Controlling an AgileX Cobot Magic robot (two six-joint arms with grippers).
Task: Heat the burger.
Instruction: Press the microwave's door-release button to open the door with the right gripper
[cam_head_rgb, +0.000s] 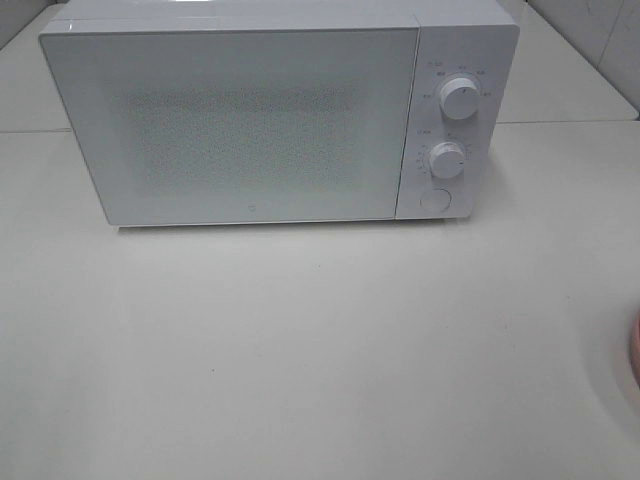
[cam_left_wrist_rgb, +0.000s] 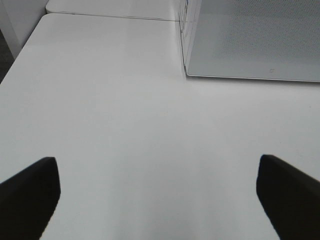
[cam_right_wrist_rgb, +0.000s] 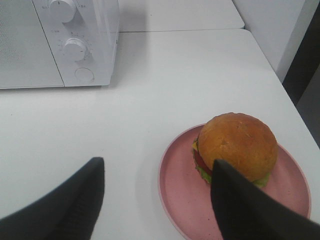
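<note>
two grippers, jaws spread and empty: left gripper (cam_left_wrist_rgb: 157, 160) over the table (cam_left_wrist_rgb: 125, 100), right gripper (cam_right_wrist_rgb: 157, 167) by the burger (cam_right_wrist_rgb: 237, 142) on its pink plate (cam_right_wrist_rgb: 182, 200), seemingly not touching.

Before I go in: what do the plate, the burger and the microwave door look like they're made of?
Plate: pink, matte, thick rounded rim; probably plastic, possibly ceramic.
Burger: even sheen on the bun; maybe a plastic replica, not certain.
Microwave door: smooth white reflective panel with dot mesh; likely glass.
</note>
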